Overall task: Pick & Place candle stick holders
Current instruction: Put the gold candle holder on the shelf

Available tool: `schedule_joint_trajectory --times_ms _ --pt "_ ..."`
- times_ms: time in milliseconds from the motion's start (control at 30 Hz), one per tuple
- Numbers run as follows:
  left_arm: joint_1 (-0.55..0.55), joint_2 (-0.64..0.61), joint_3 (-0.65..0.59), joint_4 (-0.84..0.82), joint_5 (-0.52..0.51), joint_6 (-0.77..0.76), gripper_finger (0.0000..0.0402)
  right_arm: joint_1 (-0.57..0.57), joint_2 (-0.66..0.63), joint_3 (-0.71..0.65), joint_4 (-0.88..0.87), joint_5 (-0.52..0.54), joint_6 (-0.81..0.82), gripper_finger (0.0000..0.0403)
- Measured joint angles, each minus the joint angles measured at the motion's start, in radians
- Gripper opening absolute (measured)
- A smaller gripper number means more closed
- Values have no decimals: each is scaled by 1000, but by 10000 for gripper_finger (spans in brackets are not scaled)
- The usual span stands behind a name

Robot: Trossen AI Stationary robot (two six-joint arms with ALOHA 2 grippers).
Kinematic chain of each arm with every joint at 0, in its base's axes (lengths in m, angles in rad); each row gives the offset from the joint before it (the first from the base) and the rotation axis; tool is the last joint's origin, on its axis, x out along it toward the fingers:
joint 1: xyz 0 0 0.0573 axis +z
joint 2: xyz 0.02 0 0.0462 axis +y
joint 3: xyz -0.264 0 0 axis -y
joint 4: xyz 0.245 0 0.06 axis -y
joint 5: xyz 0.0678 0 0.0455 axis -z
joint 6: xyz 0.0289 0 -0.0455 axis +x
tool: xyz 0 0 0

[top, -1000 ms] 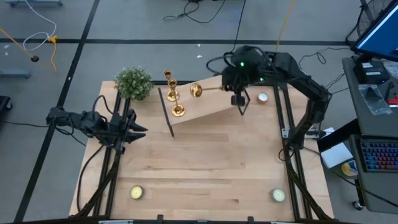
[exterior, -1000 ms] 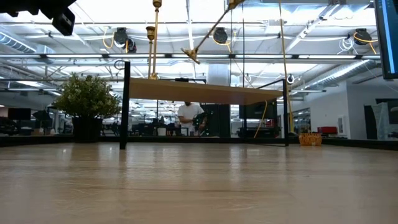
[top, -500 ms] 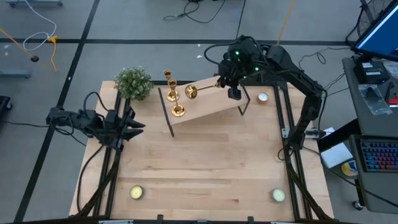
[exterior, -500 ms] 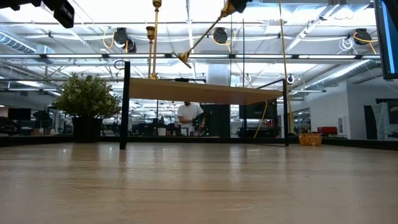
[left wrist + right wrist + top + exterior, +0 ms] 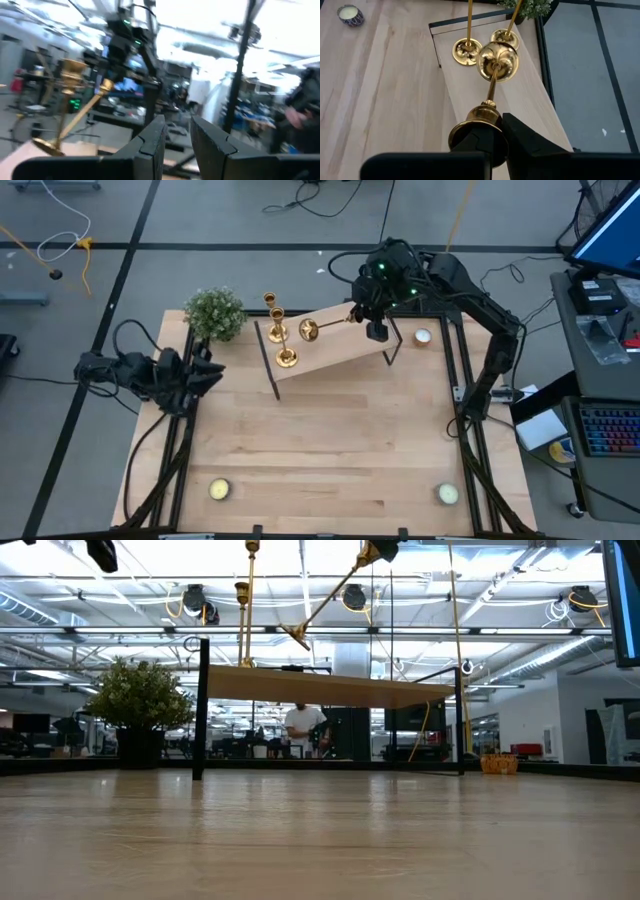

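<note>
Gold metal shows in 3 candle stick holders. 2 of them point(image 5: 278, 332) stand upright side by side on the raised wooden shelf point(image 5: 335, 345) at the table's far edge, near the shelf's left end. The third holder point(image 5: 325, 324) is clamped by its top cup in the right gripper point(image 5: 358, 311), tilted, with its round base hanging above the shelf just beside the standing pair; the right wrist view shows the fingers point(image 5: 530, 142) shut around the cup. The left gripper point(image 5: 205, 372) hovers over the table's left edge, near the small potted plant point(image 5: 215, 313), its fingers point(image 5: 150, 142) set narrowly apart and holding nothing. 3 tealights are in sight: 1 point(image 5: 423, 336) by the shelf's right end, 2 point(image 5: 219, 490) at the near corners. The wide middle of the wooden table point(image 5: 330, 440) between shelf and near edge lies open.
</note>
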Motion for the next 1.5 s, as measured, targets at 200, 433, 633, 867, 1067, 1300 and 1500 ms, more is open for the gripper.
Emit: schedule_joint_trajectory --times_ms 200,433,633,867,1067,1300,1500 --pt "0 100 0 149 -141 -14 93 0 0 0 -29 -54 26 12" --pt "0 368 44 273 -284 -52 93 0 0 0 -84 -53 45 12" --pt "-1 621 200 255 -338 -36 92 3 0 0 -115 -55 56 12" --pt "-1 856 492 1 -362 -6 92 40 0 0 -133 -113 56 12" --pt "0 995 716 -206 -365 -10 92 107 0 0 -153 -113 54 12" --pt "1 1111 899 -398 -366 -12 92 205 0 0 -151 -128 53 12" --pt "1 1182 964 -427 -367 -11 92 279 0 0 -122 -129 56 12"
